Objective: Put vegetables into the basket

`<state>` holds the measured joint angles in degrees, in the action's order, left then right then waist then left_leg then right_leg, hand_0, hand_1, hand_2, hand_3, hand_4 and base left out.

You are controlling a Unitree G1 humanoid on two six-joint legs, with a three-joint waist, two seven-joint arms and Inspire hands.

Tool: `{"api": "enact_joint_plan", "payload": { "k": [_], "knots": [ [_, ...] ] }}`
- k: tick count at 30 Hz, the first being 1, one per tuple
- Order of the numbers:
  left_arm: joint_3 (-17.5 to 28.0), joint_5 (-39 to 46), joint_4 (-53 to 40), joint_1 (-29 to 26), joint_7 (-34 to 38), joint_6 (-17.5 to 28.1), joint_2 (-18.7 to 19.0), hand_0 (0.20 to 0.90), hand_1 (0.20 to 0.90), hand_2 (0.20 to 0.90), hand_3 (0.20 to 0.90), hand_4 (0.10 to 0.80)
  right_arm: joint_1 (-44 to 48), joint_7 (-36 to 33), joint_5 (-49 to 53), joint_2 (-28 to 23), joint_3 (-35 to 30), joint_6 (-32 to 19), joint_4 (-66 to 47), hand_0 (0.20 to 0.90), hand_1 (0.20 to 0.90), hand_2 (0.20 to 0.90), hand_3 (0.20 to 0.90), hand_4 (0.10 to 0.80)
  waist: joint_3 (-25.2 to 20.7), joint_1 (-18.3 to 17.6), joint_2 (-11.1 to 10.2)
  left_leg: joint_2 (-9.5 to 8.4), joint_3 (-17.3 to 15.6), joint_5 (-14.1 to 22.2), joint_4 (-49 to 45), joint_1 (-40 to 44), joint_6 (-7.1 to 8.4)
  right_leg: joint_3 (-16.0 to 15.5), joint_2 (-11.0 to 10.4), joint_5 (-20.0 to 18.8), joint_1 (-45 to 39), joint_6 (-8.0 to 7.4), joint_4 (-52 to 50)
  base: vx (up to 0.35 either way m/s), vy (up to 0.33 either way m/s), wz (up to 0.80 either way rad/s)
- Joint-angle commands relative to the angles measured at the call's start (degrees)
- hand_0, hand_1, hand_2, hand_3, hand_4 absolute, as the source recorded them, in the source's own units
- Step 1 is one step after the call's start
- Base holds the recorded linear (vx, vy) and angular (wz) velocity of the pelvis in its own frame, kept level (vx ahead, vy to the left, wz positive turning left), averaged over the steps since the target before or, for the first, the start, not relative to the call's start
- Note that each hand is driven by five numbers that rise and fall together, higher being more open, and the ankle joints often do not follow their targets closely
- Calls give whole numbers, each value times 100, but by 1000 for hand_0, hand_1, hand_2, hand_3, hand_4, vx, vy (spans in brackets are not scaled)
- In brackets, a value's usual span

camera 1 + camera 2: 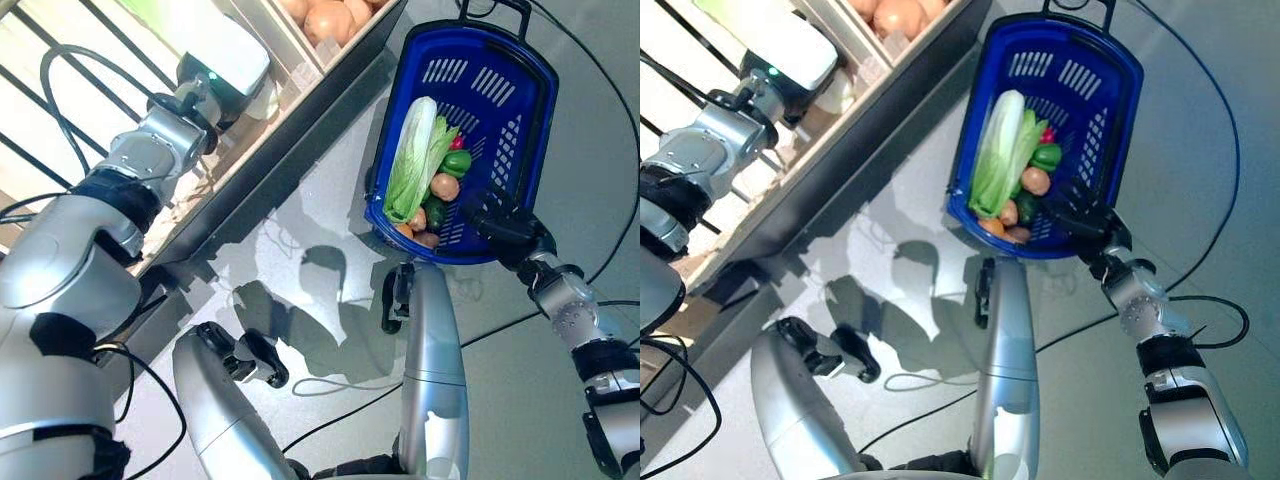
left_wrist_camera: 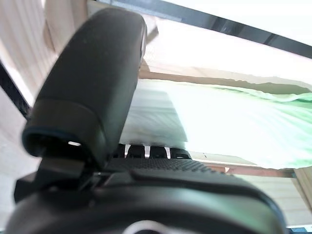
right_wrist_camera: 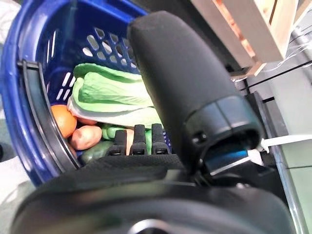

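Note:
The blue plastic basket stands on the grey floor to the right of the stand. In it lie a long pale green cabbage, a green pepper, brown and orange round vegetables and a dark green one. My right hand is at the basket's near rim, open and empty, with straight fingers pointing over the vegetables. My left hand reaches into the stand's shelf. Its fingers are straight, right beside a pale green cabbage lying there.
The wooden stand with shelves and crates runs along the left, with a dark base rail beside the basket. Grey floor lies right of the basket.

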<state>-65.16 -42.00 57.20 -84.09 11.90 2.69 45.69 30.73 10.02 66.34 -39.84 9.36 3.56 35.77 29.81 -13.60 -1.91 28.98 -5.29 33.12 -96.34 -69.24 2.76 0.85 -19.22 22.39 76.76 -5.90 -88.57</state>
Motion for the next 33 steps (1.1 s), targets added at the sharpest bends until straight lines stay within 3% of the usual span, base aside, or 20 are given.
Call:
{"api": "enact_joint_plan", "payload": {
  "k": [1, 9, 14, 20, 24, 27, 31, 33],
  "knots": [
    [-100, 70, 773, 122, -585, -236, 257, 300, 300, 300, 300, 400, -41, -57, 422, -33, -576, -354, -282, 900, 900, 900, 900, 800, -292, -119, -164, 155, 878, -151, 340, -595, 752, 515, -586, -409, -57, -464, 553, 32, 27, -4],
    [-22, 7, 868, 273, -580, -81, 355, 300, 300, 300, 300, 400, -160, -213, 399, -33, -733, -386, -502, 900, 900, 900, 900, 800, -436, -123, -99, 72, 728, -188, 544, -337, 633, 407, -644, -422, -248, -380, 682, 8, -2, -1],
    [100, 104, 922, 405, -39, 105, 382, 300, 300, 300, 300, 400, -152, -307, 317, 71, -690, -412, -518, 900, 900, 900, 900, 800, -576, -93, -97, 36, 582, -248, 852, -25, 529, 241, -642, -442, -583, -359, 901, 10, -7, 2],
    [380, 237, 843, 662, 644, 772, 417, 300, 300, 300, 300, 400, -155, -337, 54, 207, -548, -433, -544, 900, 900, 900, 900, 800, -840, -49, -63, -17, 98, -578, 1879, 998, 410, -161, -613, -535, -1729, -354, 1811, 64, -21, 15],
    [507, 706, 688, 877, 826, 972, 509, 300, 300, 300, 300, 400, -228, -276, -147, 249, -470, -379, -632, 900, 900, 900, 900, 800, -1016, 14, -23, -101, -174, -874, 2585, 1648, 425, -323, -565, -635, -2374, -344, 2416, 112, 10, 10],
    [793, 1297, 548, 1161, 1094, 1213, 577, 300, 300, 300, 300, 400, -238, -320, -307, 341, -348, -443, -684, 900, 900, 900, 900, 800, -1191, 112, -7, -257, -370, -1157, 3330, 2314, 433, -437, -505, -747, -2954, -292, 2981, 98, 11, -4],
    [1512, 2030, 206, 1623, 1250, 1672, 641, 300, 300, 300, 300, 400, -308, -427, -562, 519, -227, -485, -843, 900, 900, 900, 900, 800, -1362, 287, 8, -485, -549, -1440, 4194, 3136, 392, -574, -411, -826, -3733, -190, 3611, 101, 7, -7],
    [2110, 2408, -119, 1997, 1260, 2092, 622, 300, 300, 300, 300, 400, -335, -431, -711, 648, -201, -438, -858, 900, 900, 900, 900, 800, -1463, 395, -11, -590, -662, -1586, 4689, 3677, 382, -773, -383, -866, -4296, -154, 4030, 92, -15, -7]
  ]
}}
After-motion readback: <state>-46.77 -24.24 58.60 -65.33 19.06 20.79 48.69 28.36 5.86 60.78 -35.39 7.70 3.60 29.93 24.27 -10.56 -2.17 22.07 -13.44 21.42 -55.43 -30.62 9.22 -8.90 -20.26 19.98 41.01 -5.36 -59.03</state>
